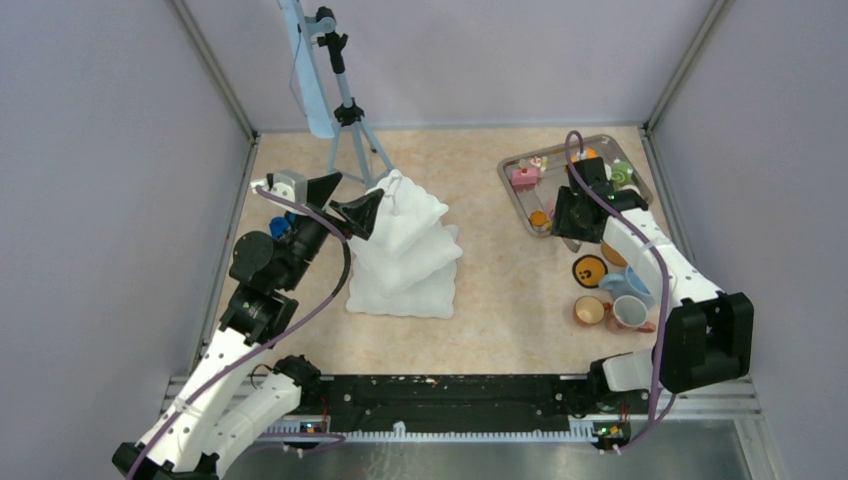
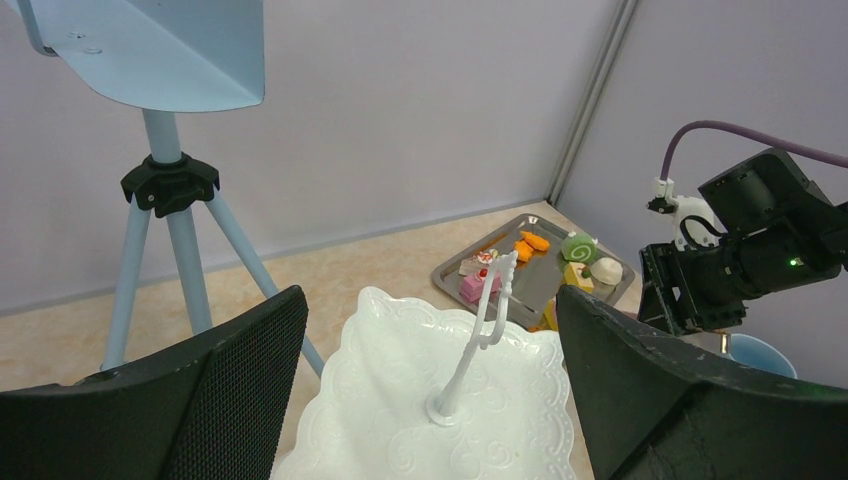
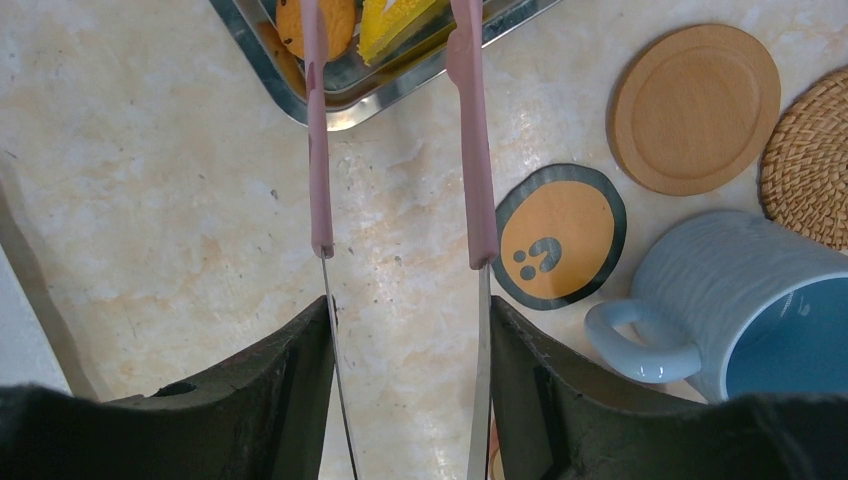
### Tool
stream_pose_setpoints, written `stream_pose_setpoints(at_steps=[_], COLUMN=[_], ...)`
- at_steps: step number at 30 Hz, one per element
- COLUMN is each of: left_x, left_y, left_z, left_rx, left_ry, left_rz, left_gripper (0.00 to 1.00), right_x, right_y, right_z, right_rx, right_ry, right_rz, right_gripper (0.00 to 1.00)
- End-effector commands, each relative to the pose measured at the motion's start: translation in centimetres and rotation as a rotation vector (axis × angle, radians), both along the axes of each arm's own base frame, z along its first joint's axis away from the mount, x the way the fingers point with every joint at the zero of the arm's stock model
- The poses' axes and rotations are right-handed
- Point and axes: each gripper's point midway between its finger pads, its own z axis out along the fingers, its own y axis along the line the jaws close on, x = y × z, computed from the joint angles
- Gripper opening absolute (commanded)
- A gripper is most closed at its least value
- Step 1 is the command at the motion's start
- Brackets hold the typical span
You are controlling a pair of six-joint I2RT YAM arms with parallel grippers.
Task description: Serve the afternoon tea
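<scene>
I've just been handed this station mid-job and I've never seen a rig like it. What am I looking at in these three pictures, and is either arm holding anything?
Two robot arms are bolted at the near edge of the table. The overhead picture looks down from behind them; the other two come from a camera on each wrist. The left claw is open and empty, near the white tiered stand. The right claw grips pink tongs, which reach over the metal tray of toy pastries. Mugs and coasters lie near that tray.
</scene>
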Motion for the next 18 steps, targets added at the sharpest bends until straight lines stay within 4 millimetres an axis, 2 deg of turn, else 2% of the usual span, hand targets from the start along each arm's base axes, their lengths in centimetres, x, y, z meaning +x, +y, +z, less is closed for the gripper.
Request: stream_pose_setpoints(at_steps=[1,18], left_x=[-0.2,0.0], left_y=[0.2,-0.1], left_z=[1.3,0.9], left_rx=[-0.016,-0.011], left_ry=[-0.047,-0.037], left_rz=[0.009,0.002], left_gripper=[0.99,0.99], right_x=[2.5,4.6], right_y=[-0.5,-0.7], right_z=[2.6,0.3], right_rx=[-0.009,-0.035], right_ry=[-0.106,-0.082], right_rz=[-0.039,-0.086], right_gripper=[0.52,0.52])
